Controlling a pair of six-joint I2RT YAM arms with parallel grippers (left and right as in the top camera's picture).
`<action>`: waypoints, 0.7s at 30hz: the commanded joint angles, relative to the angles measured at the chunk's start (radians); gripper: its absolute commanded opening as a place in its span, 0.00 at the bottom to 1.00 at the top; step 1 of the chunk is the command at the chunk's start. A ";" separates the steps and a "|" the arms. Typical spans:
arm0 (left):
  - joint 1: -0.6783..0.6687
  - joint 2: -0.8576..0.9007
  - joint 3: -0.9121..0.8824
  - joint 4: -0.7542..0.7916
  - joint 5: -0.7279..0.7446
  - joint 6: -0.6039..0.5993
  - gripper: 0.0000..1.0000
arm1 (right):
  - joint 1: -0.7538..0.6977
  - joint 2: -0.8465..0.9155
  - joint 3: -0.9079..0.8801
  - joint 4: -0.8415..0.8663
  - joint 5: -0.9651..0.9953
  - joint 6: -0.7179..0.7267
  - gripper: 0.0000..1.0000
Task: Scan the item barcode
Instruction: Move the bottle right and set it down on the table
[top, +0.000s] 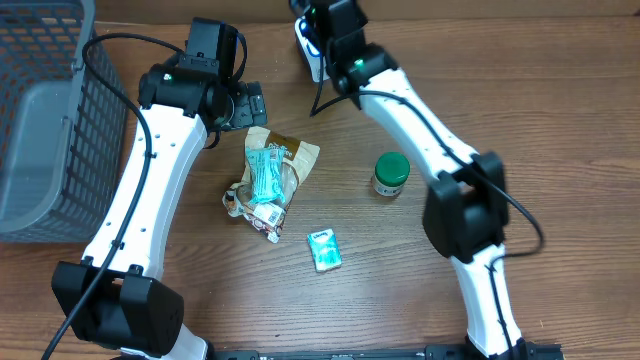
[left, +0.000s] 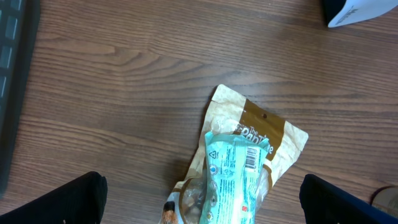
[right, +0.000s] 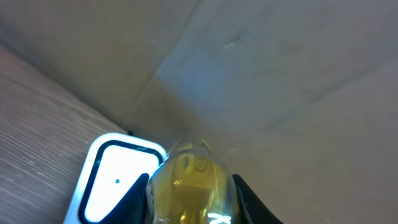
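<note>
My right gripper (right: 189, 200) is shut on a clear bottle (right: 189, 180) of yellow liquid, its rounded end pointing away from the camera. Just left of the bottle stands the white barcode scanner (right: 115, 183) with its dark-rimmed bright window. In the overhead view the right gripper (top: 325, 30) is at the table's far edge, over the scanner (top: 308, 52), and the bottle is hidden under it. My left gripper (left: 202, 205) is open, its fingers (left: 65, 202) wide apart above a teal packet (left: 233, 174) lying on a brown snack bag (left: 267, 127).
A green-lidded jar (top: 391, 173) stands at centre right. A small teal pack (top: 324, 248) lies nearer the front. The snack bags (top: 268, 175) lie mid-table under the left gripper (top: 247, 105). A grey mesh basket (top: 40, 120) fills the left side.
</note>
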 joint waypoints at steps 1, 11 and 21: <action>-0.006 -0.012 0.017 0.000 -0.010 0.015 1.00 | -0.033 -0.233 0.024 -0.052 -0.005 0.164 0.04; -0.006 -0.012 0.017 0.000 -0.010 0.015 1.00 | -0.224 -0.365 0.023 -0.547 -0.019 0.477 0.04; -0.006 -0.012 0.017 0.000 -0.010 0.015 1.00 | -0.548 -0.357 -0.057 -0.959 -0.251 0.690 0.04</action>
